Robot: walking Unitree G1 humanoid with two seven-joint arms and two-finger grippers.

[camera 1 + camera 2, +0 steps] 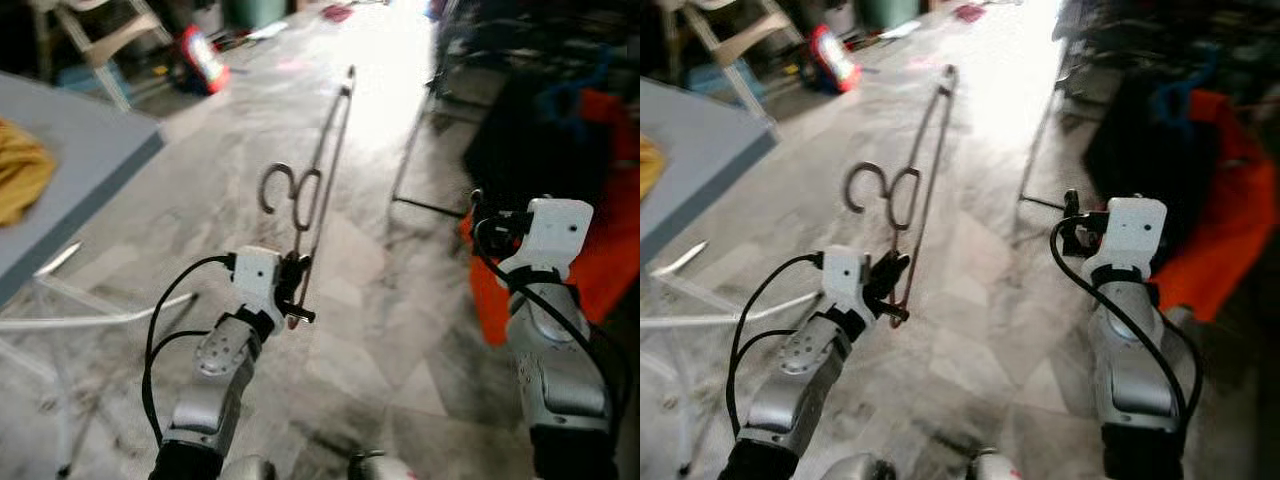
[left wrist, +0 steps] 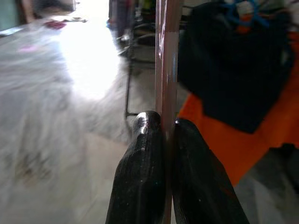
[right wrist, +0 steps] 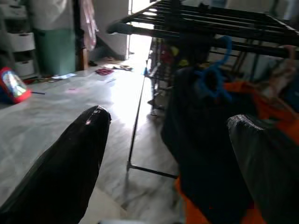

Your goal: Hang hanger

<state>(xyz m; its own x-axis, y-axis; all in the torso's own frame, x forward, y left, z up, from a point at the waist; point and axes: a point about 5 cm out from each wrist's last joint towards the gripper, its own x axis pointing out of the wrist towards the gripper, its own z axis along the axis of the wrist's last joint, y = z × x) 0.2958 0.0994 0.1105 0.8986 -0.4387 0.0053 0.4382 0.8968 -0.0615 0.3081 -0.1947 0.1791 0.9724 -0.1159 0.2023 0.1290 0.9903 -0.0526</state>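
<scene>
Left gripper point(image 1: 296, 296) clamped on wire hanger point(image 1: 325, 165), fingers point(image 2: 140, 177) pressed together on lower end. Hanger held clear of floor, long axis pointing up and forward, hook curling to robot's left. Right gripper point(image 1: 478, 222) raised, fingers point(image 3: 70, 172) spread apart, empty. Drying rack point(image 3: 196, 21) stands ahead and to right, dark and orange clothes point(image 3: 219, 140) on it; judged target rail lies right of hanger, left arm carrying. Right wrist view reveals rack's top bars and blue hanger point(image 3: 212, 74); head views show rack leg point(image 1: 412, 150).
</scene>
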